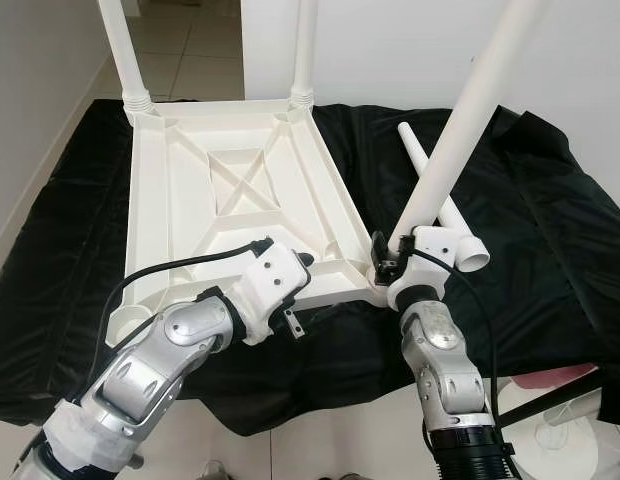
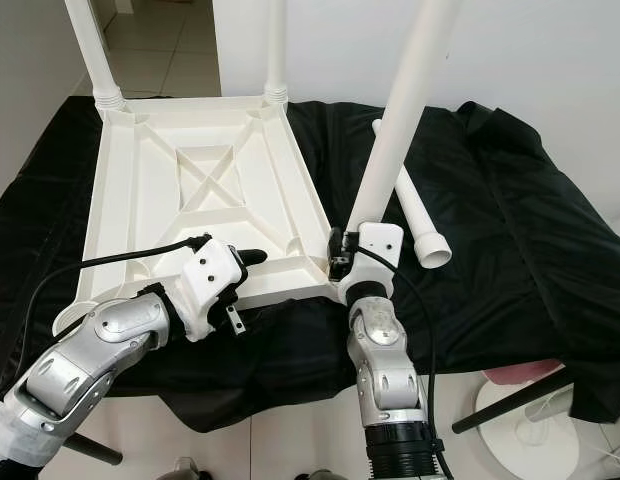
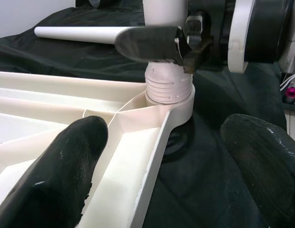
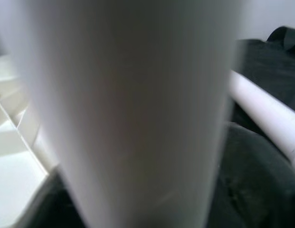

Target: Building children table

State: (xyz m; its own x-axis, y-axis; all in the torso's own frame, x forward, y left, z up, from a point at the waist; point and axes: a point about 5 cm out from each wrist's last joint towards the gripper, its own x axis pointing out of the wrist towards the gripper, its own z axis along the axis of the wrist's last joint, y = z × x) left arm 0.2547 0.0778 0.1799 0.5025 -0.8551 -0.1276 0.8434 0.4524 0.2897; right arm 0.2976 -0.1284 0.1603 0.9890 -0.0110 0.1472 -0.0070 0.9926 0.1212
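You have the white plastic tabletop (image 1: 230, 200) lying upside down on the bench, which is draped in a black cloth (image 1: 530, 230), and the job looks a little past halfway. Two legs already stand upright in the far corner sockets, the far-left leg (image 1: 120, 50) and the far-right leg (image 1: 306, 50). A third leg (image 1: 470, 120) is seated in the near-right corner socket (image 3: 170, 102), its threaded end showing just above the collar in the left wrist view; it leans away to the right, so judge it as started but probably not fully screwed home. The fourth leg (image 1: 440, 200) lies loose on the cloth just beside the tabletop's right edge, and the near-left corner socket (image 1: 130, 325) is open, so that leg remains to be fitted. Your right gripper (image 1: 390, 255) is at the base of the third leg, jaws clamped on it just above the socket, the leg filling the space between them. Your left gripper (image 1: 300, 262) rests on the near edge of the tabletop, jaws apart: one finger (image 3: 66, 161) lies over the ribbed underside, the other hangs off the rim above the cloth, with the edge running between them and not gripped.
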